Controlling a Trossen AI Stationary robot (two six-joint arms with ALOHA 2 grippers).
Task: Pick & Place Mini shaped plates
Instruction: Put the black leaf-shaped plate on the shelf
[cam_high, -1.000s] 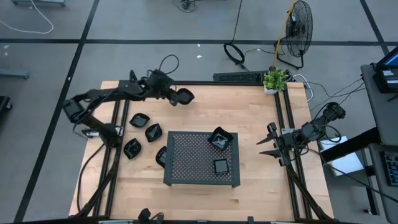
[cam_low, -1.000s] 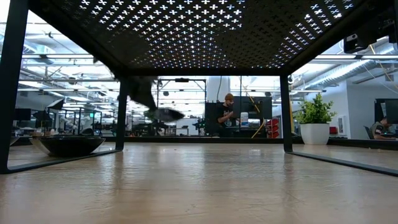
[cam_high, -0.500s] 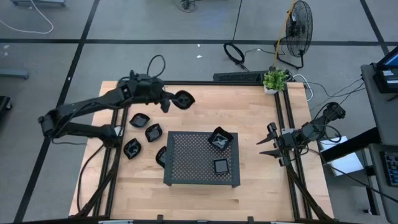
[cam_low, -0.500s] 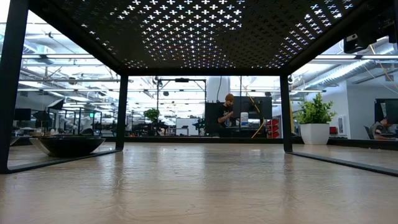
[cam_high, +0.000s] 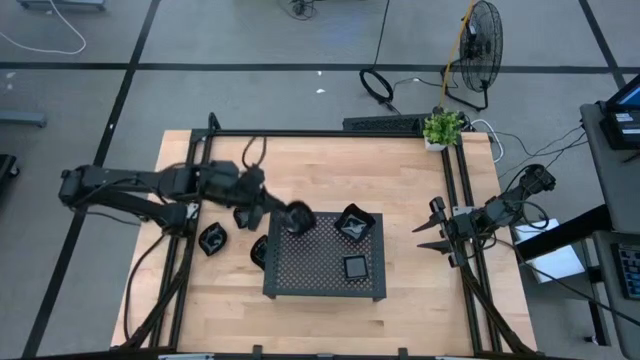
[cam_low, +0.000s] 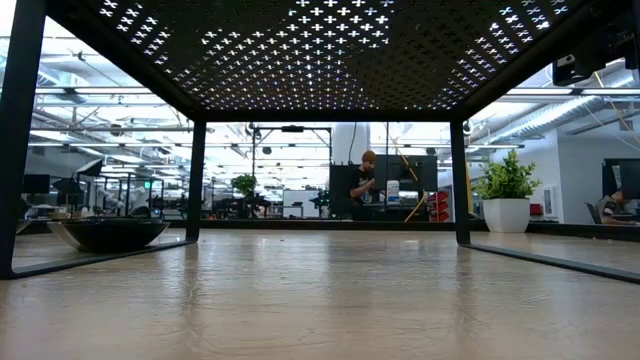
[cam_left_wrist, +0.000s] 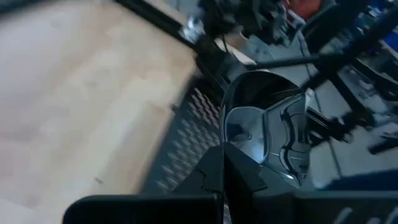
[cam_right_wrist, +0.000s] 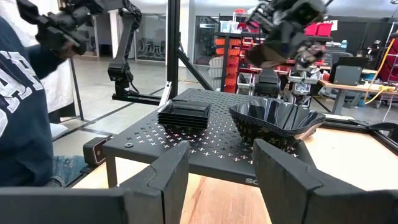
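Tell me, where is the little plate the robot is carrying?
In the high view, the left gripper holds the round plate above the tray's back-left corner.

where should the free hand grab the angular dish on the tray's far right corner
Pinch the angular dish by its raised rim on the edge facing the right hand, coming from the tray's right side. It is a stack with thin, flared walls, so probably only the top dish lifts.

glossy black plates (cam_high: 212, 238), dark cross-perforated tray (cam_high: 310, 268), pale wood table (cam_high: 420, 318)
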